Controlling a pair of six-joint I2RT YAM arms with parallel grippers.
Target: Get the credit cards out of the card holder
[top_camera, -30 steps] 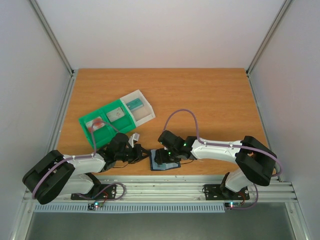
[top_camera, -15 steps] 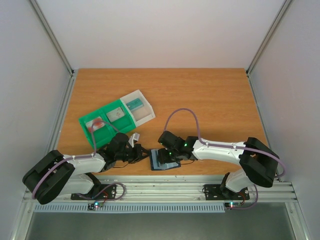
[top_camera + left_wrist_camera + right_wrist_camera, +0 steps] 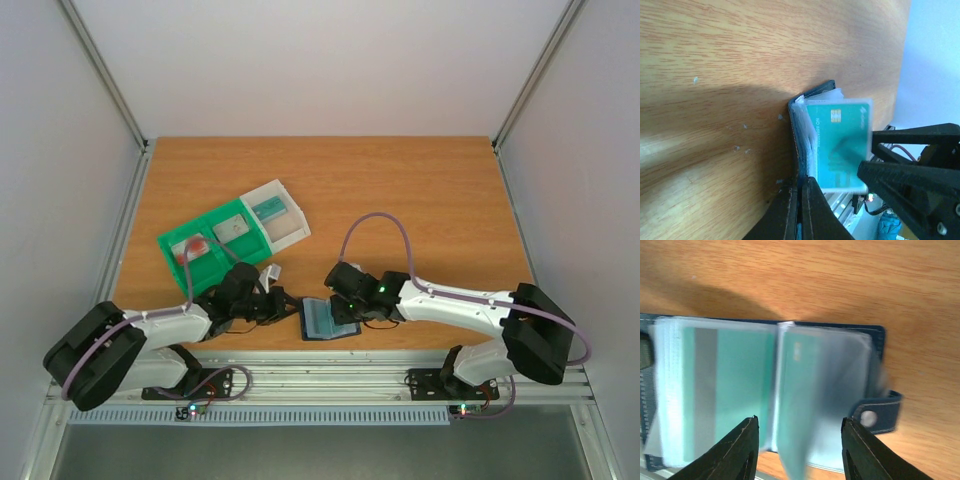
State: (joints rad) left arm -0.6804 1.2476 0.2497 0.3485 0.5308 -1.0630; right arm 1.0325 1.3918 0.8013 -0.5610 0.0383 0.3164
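Observation:
The card holder (image 3: 320,322) lies open near the table's front edge, its clear sleeves fanned out. Teal credit cards (image 3: 735,375) show inside the sleeves, and one teal card (image 3: 840,145) faces the left wrist camera. My left gripper (image 3: 292,308) is shut on the dark cover edge of the card holder (image 3: 797,130), fingertips pressed together (image 3: 801,187). My right gripper (image 3: 345,310) hovers over the holder's right half with its jaws apart (image 3: 799,427). A blurred sleeve page stands between them, touched by neither finger. The tab clasp (image 3: 875,412) lies beside the right finger.
A green-and-white compartment tray (image 3: 262,238) stands behind the left arm, with a teal card (image 3: 268,210), a grey card (image 3: 232,228) and a reddish item (image 3: 197,247) in its bins. The table's front edge and metal rail (image 3: 330,375) run just in front of the holder.
The right gripper has shifted a little to the right over the holder and its jaws have narrowed. The holder's teal pages now show from above. The left gripper has kept its hold.

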